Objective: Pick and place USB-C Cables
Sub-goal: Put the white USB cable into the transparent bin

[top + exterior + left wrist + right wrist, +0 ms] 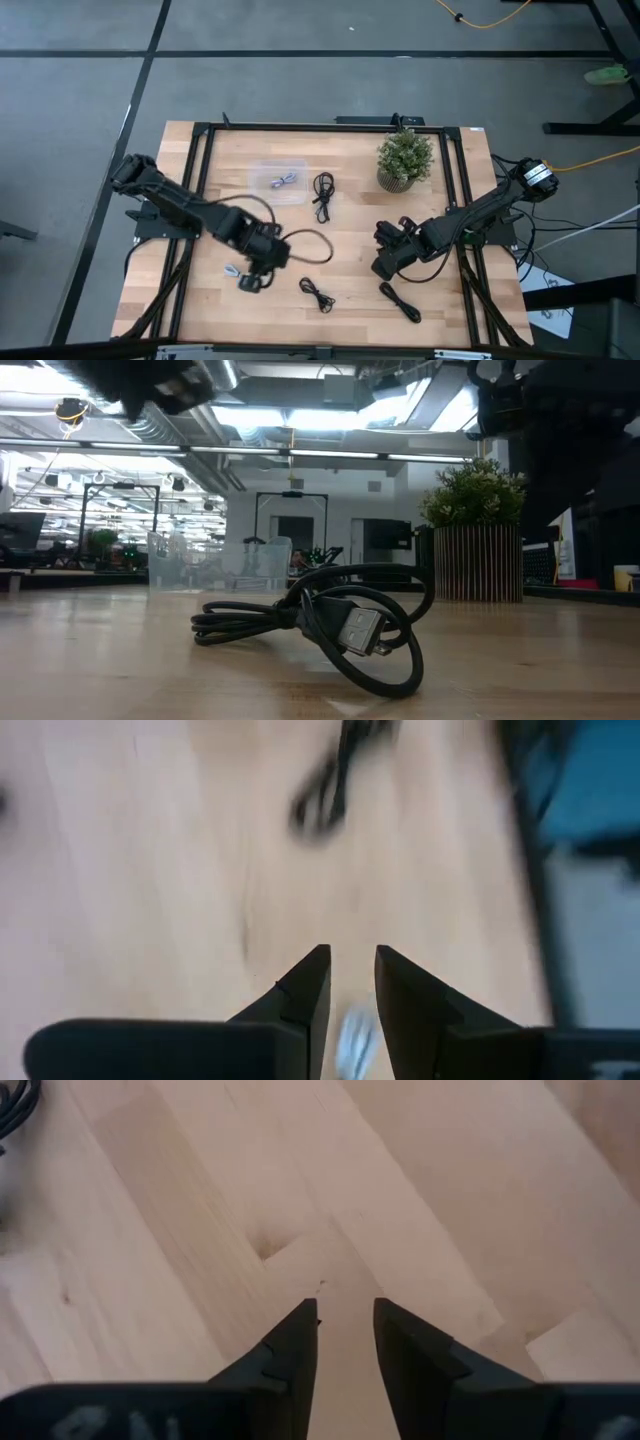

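My left gripper hangs over the near-left part of the table, with a pale USB-C cable on the wood below. In the low view this gripper is well above the tabletop. A second pale cable lies in a clear container. Three coiled black cables lie flat on the wood: one mid-table, one near the front, one near-right. My right gripper stands over bare wood with a narrow gap and nothing in it. My left gripper has nothing between its two fingers, which point down from above. The view is blurred and only a short piece shows far back in the gap, where the pale cable lies on the table beyond the fingers. No pale cable shows on the tabletop in the low view.
A potted plant stands at the far right of the table. A black metal frame runs around the table's edges. Bare wood lies between the two grippers and along the near-left edge.
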{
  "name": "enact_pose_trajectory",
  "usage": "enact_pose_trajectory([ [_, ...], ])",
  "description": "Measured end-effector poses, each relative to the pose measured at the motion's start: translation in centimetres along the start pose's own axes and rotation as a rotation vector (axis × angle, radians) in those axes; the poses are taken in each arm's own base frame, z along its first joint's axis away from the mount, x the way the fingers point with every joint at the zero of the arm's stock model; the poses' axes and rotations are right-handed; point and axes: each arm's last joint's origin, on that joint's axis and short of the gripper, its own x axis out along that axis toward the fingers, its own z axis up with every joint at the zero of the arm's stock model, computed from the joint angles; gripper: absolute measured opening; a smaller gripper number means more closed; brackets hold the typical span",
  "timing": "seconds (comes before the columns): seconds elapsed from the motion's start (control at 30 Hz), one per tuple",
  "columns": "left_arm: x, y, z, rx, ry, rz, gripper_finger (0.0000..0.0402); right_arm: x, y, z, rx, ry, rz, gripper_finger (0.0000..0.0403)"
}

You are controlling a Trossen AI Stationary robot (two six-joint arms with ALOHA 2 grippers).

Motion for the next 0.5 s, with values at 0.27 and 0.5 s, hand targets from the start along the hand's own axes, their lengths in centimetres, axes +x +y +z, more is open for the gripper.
enact_pose_trajectory([
  [0.27,1.1,-3.4,-2.9,-0.042,0.066,0.184,0.0074,0.0,0.0,0.1,0.004,-0.035,-0.017,0.0106],
  [0.5,4.5,-4.3,-6.4,-0.080,0.117,0.195,0.0074,0.0,0.0,0.1,0.002,-0.035,-0.017,0.0106],
])
